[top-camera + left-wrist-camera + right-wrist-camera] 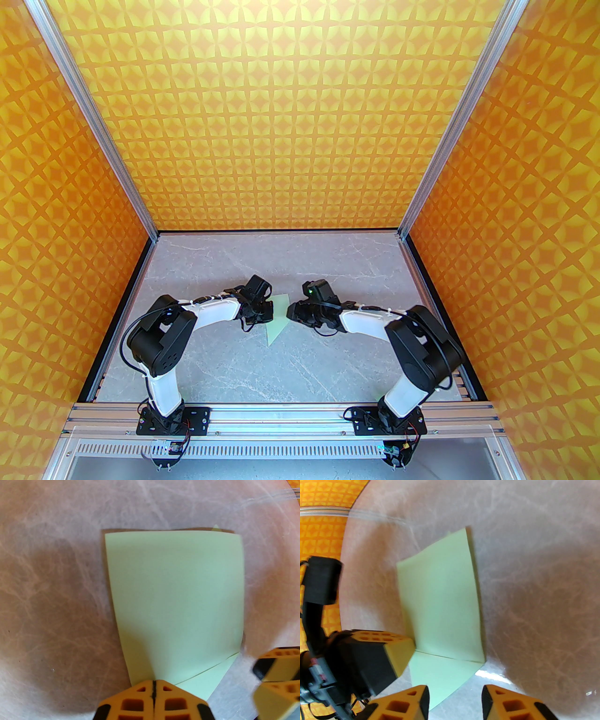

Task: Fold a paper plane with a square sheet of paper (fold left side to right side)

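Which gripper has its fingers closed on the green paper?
The left gripper: its fingers meet on the near edge of the sheet of paper, while the right gripper has its fingers apart.

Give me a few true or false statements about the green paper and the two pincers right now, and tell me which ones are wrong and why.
1. The left pincer is shut on the edge of the sheet of paper. True.
2. The right pincer is clamped tight. False: its fingers stand apart, with nothing gripped between them.
3. The sheet sits between the two pincers on the grey marbled table. True.
4. The sheet lies fully flat and unfolded. False: one flap is raised off a lower layer along a crease.
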### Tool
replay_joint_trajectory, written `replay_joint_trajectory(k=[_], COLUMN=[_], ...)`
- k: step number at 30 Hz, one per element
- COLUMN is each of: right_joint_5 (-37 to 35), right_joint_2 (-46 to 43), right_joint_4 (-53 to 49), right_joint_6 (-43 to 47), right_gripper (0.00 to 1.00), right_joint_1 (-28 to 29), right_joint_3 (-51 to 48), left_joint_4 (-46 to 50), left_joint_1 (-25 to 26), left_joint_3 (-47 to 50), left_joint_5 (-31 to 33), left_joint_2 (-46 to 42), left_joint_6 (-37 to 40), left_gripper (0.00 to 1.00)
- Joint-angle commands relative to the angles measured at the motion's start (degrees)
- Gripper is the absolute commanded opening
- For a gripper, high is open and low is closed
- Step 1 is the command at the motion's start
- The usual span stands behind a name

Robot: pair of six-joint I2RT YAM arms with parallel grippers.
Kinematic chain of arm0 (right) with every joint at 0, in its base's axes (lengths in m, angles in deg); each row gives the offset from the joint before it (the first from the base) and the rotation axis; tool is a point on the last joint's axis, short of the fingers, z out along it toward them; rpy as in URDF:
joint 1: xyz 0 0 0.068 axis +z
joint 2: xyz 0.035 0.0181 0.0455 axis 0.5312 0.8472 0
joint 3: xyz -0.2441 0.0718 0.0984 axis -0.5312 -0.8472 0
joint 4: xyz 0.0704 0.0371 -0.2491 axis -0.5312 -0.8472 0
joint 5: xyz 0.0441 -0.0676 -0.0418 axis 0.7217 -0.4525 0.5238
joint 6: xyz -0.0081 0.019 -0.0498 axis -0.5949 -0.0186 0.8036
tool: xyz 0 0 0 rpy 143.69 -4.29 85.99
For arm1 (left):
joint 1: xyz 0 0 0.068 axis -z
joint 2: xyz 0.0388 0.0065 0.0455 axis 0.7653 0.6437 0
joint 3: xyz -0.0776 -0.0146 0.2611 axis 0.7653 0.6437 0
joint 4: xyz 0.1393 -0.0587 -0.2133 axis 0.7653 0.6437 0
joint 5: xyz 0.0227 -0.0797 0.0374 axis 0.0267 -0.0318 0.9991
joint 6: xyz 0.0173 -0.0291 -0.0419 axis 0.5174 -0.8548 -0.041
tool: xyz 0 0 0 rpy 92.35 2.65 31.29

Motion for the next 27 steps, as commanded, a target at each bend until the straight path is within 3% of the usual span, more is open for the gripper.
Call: replay_joint_trajectory(k=[1, 7, 15, 20, 27], right_joint_5=[-0.53, -0.47, -8.0, -9.01, -2.74], right_joint_2=[2.0, 3.66, 2.87, 4.16, 7.62], right_joint_4=[-1.17, 0.24, -6.45, -6.8, -1.79], right_joint_6=[-1.81, -3.8, -1.48, -1.12, -1.39], right_gripper=[0.45, 0.46, 0.47, 0.48, 0.48], right_joint_1=[0.85, 1.06, 0.8, 0.01, -0.09], right_joint_3=[2.09, 2.1, 4.85, 6.34, 8.57], left_joint_4=[-0.67, -2.37, -2.12, -2.08, -2.37], left_joint_1=[0.2, 0.53, 0.72, 0.8, 1.16], left_joint_3=[2.7, 4.1, 4.43, 4.53, 4.55], left_joint_5=[-0.57, -0.83, -0.83, -0.84, -1.27], left_joint_2=[2.36, 2.12, 1.68, 1.39, 1.38], left_joint_6=[0.21, -0.83, -0.86, -0.82, -1.15], left_gripper=[0.05, 0.05, 0.05, 0.05, 0.05])
